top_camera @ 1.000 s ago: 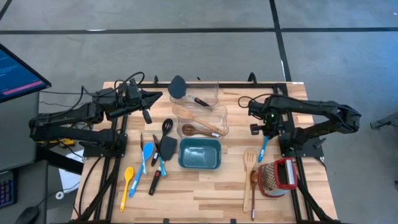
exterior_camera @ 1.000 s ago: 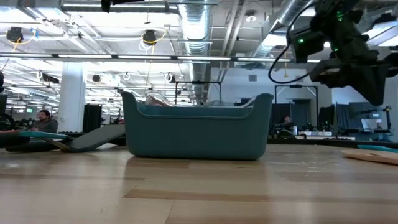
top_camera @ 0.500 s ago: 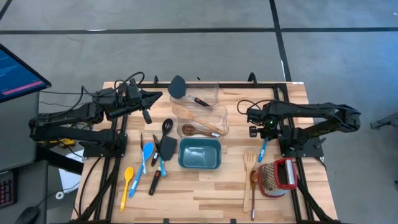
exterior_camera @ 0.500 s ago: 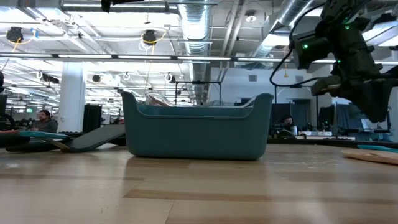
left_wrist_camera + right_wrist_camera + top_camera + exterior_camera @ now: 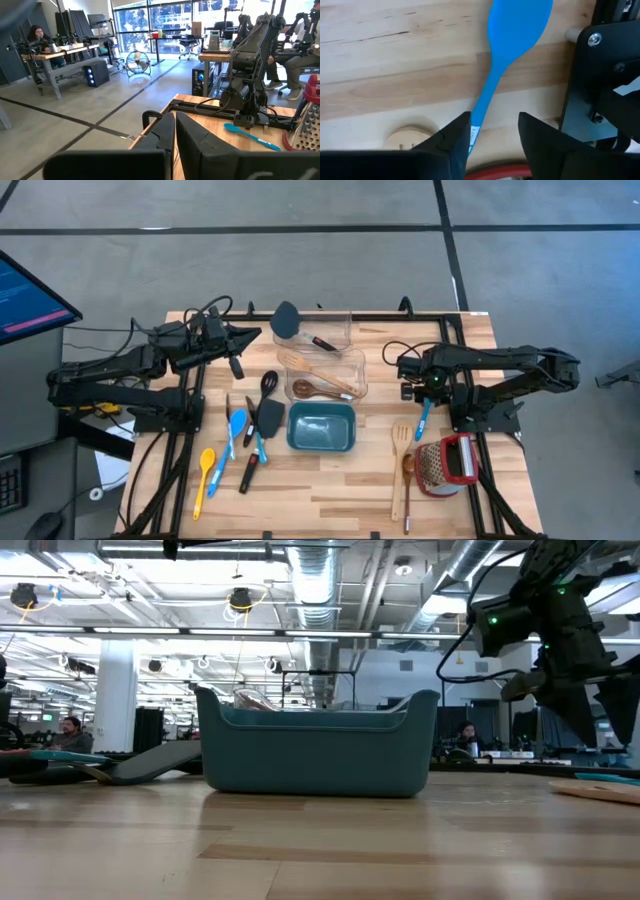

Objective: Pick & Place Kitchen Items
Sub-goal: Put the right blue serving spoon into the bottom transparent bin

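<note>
Blue spoon [image 5: 507,60] lies at the table's right, under the right gripper [image 5: 492,137] (fingers spread), grater [image 5: 447,463] nearby; left gripper [image 5: 175,132] pressed together.

An open-plan robotics lab: exposed ceiling ducts [image 5: 330,580], a grey concrete floor [image 5: 300,270], workbenches [image 5: 65,52] with seated people [image 5: 40,35], and another robot arm [image 5: 250,50] beyond the wooden table [image 5: 340,480].

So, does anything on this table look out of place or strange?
One thing: a dark grey spatula lies across the rim of the clear container, its head hanging outside, while two wooden utensils lie inside. The red-framed grater is the only non-utensil besides the containers. Nothing looks spilled or broken.
</note>
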### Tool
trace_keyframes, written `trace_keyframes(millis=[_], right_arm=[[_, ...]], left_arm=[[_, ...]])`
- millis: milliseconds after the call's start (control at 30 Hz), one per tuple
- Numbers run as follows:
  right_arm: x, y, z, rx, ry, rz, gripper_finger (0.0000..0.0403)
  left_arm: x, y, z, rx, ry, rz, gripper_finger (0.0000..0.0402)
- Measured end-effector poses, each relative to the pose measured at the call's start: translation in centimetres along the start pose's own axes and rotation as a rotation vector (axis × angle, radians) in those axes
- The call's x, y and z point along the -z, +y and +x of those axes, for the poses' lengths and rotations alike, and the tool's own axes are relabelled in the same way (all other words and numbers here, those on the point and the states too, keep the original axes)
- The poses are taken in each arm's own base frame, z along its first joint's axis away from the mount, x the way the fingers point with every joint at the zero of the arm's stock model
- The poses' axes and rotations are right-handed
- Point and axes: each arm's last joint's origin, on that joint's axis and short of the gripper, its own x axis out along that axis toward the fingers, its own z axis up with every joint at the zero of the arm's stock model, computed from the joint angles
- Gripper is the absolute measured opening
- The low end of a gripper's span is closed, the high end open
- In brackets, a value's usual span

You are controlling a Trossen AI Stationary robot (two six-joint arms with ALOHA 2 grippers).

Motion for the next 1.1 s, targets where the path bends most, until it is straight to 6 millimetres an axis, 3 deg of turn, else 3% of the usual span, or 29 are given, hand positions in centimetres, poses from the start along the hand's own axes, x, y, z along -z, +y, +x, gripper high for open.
trace_keyframes(millis=[367, 567, 800, 1100], right_arm=[[-0.1, 1.0, 0.0, -0.103, 0.006, 0.081, 0.0125], [1.0, 1.1, 0.2, -0.092, -0.004, 0.101, 0.0109], [2.1, 1.2, 0.5, -0.082, -0.035, 0.105, 0.0129], [2.2, 0.0, 3.3, -0.029, -0.034, 0.125, 0.0171]], left_arm=[[0.0, 0.0, 0.0, -0.001, 0.000, 0.000, 0.0004], [0.0, 0.0, 0.0, -0.005, 0.000, 0.000, 0.0004], [0.0, 0.0, 0.0, -0.005, 0.000, 0.000, 0.0004], [0.0, 0.0, 0.0, -0.004, 0.001, 0.000, 0.0004]])
